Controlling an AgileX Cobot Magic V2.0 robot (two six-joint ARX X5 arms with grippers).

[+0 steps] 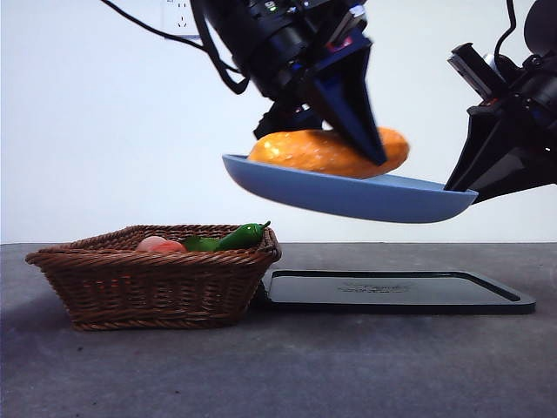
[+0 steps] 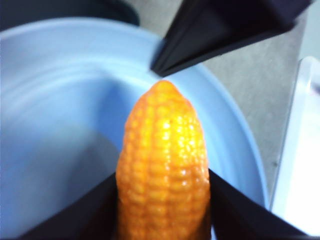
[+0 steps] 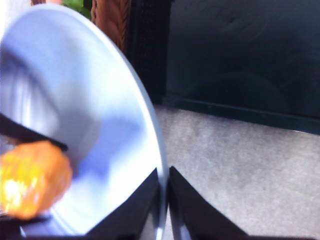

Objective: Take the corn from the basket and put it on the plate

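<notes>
At frame right our right gripper (image 1: 466, 193) pinches the plate (image 1: 348, 196) by its rim, raised to meet the corn (image 1: 326, 151) our left gripper (image 1: 361, 131) is releasing.

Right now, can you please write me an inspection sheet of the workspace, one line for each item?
Surface: dark grey table, with a black tray lying flat on it.
Job's things: corn is between the left gripper's fingers just above the plate, which is held in the air above the tray, tilted; basket stands on the table, touching the tray's edge.
Clutter: green pepper and a peach-coloured fruit in the basket.
Grippers: left end effector opening around the corn; right end effector shut on the plate's rim.
Cables: black cables hang at the upper arm.
Surroundings: plain white wall.
</notes>
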